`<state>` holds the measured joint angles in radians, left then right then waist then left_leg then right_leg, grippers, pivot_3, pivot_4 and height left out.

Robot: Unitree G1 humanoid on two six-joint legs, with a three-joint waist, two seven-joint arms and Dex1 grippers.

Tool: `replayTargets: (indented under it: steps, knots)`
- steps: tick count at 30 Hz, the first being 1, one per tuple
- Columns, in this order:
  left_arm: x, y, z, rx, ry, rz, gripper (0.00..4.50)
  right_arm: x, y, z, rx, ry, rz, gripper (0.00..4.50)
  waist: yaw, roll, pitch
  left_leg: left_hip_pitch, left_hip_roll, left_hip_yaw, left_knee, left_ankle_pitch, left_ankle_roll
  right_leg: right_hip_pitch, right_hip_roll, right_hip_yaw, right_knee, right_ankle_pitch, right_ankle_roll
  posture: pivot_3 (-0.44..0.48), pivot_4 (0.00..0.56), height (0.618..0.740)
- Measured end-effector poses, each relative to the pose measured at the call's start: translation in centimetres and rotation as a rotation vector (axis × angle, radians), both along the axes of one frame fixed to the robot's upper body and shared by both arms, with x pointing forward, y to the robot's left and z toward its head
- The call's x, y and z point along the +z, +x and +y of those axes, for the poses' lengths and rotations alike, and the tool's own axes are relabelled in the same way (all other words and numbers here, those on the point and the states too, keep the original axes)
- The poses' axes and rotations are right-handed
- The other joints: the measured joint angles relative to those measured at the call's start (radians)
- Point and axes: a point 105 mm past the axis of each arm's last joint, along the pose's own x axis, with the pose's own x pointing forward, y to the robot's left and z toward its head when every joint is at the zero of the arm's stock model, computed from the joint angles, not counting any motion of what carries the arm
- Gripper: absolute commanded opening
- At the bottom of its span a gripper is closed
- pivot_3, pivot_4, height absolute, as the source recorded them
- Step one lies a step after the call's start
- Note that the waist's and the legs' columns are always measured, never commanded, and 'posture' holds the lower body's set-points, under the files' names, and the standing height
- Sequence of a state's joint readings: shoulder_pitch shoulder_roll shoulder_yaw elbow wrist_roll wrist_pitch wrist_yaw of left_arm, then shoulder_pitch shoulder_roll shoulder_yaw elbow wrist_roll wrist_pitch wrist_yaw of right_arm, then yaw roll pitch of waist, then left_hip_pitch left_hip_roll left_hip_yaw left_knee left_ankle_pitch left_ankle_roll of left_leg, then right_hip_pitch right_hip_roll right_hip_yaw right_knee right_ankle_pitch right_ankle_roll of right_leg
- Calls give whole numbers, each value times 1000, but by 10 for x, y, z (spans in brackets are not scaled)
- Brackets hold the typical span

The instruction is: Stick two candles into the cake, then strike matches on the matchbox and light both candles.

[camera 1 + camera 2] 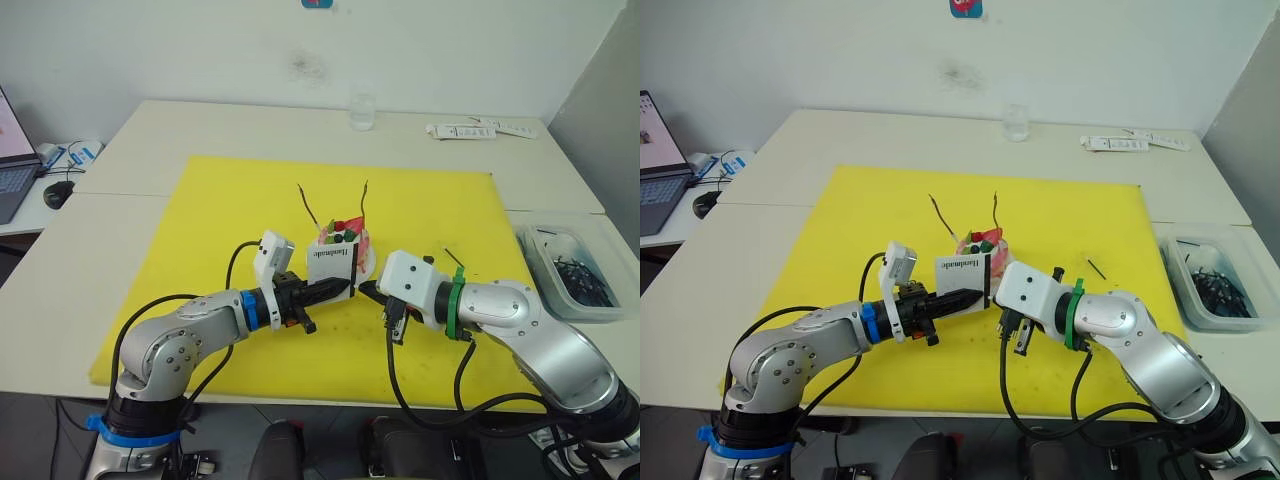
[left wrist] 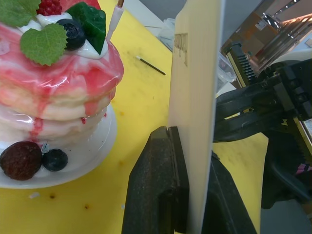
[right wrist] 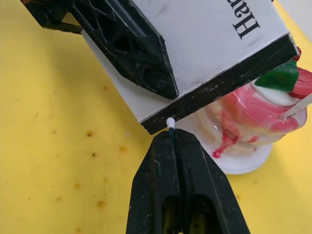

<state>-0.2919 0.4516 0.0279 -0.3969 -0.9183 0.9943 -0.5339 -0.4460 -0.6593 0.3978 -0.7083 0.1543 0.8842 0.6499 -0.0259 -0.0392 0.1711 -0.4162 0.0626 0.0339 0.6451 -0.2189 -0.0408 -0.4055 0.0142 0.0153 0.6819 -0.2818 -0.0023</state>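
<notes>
Nearest the head camera, the two arms reach in over the front edge of the yellow mat [image 1: 220,200] and meet just in front of the cake [image 1: 343,240]. The left pincer [image 1: 338,289] is clamped on the matchbox [image 1: 330,267], holding the flat white box upright on its edge, one black finger [image 3: 131,44] pressed flat against the lettered face, the black striking strip upright along its right-hand end. The right pincer [image 3: 171,141] is closed narrow around a match [image 3: 170,126], whose pale tip sits right against the striking strip; only that tip shows beyond the fingers.

The cake stands on its small white plate [image 2: 92,156] just behind the matchbox, near the middle of the mat, with green leaves, a dark berry and pink glaze running down its side. Both candles are stuck in its top: the left one [image 1: 309,207] leans toward the robot's left, the right one [image 1: 364,205] stands nearly upright. Neither is lit.

A second match [image 1: 455,258] lies on the mat to the robot's right of the cake, well apart from the plate. A clear tub [image 1: 570,275] of dark bits sits on the counter [image 1: 250,125] off the mat's right edge, and a glass [image 1: 362,112] stands at the far side.
</notes>
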Motion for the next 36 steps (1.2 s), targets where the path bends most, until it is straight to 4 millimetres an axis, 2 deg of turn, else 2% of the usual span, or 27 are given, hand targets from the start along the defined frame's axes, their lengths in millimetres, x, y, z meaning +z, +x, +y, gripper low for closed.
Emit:
replayTargets:
  steps: [8, 12, 14, 15, 17, 19, 23, 27, 33, 36]
  knots:
    - [0, 2, -11, -2, -22, 2, 0, 0, 6, 1, 11, -32, -29, 26, 0, 0, 0, 0, 0, 0, 0, 0, 0, 0, 0, 0, 0, 0, 0, 0, 150, 740]
    - [9, 5, -18, -14, -44, -22, 0, 0, 9, -1, 55, -85, -56, 26, 0, 0, 0, 0, -1, 0, 0, 0, 0, 0, 0, 0, 0, 0, 0, 0, 150, 740]
    - [53, 7, -39, -110, -129, -132, 0, -22, -8, -5, 182, -197, 3, 26, 21, -3, 2, -3, -1, -2, 1, 0, 0, 0, 2, -4, -1, 0, 0, 0, 150, 740]
    - [83, 5, -44, -155, -165, -220, 0, -34, -22, -4, 252, -224, 54, 26, 26, -4, 2, -4, -1, -2, 2, 0, 0, 0, 2, -5, -2, 0, 0, 0, 150, 740]
    - [128, 5, -28, -143, -188, -361, 0, -44, -38, -14, 302, -251, 119, 26, 19, 0, 1, -1, -1, 2, 1, 0, 0, 0, 1, 1, -1, -1, 1, 0, 150, 740]
    - [137, 7, -11, -100, -170, -388, 0, -40, -36, -24, 277, -265, 120, 26, -3, 1, 0, 1, -1, 3, 0, 0, 0, 1, 1, 4, -1, -1, 1, 0, 150, 740]
    - [108, 7, 13, -65, -57, -277, 0, -15, -28, -29, 211, -190, 74, 26, -6, 0, 0, 1, 2, -3, -1, 0, 0, 0, 2, -2, 1, -1, 1, 0, 150, 740]
    - [91, -1, 19, -62, -20, -234, 0, -9, -24, -27, 157, -122, 88, 26, -1, 1, 1, 1, 2, -2, -1, 0, 0, 0, 1, -3, 1, -1, 1, 0, 150, 740]
    - [50, -13, 34, -38, 26, -95, 0, 2, -15, -30, 64, -47, 90, 26, -1, 0, 1, 0, 1, 1, 0, 0, 0, 1, -2, 1, 0, -1, 1, 0, 150, 740]
    - [22, -20, 48, -4, 50, 13, 0, 20, -7, -23, 50, -1, 36, 26, -7, 0, 1, 1, 1, 1, 0, 0, 0, 0, -3, 2, 0, -1, 1, 0, 150, 740]
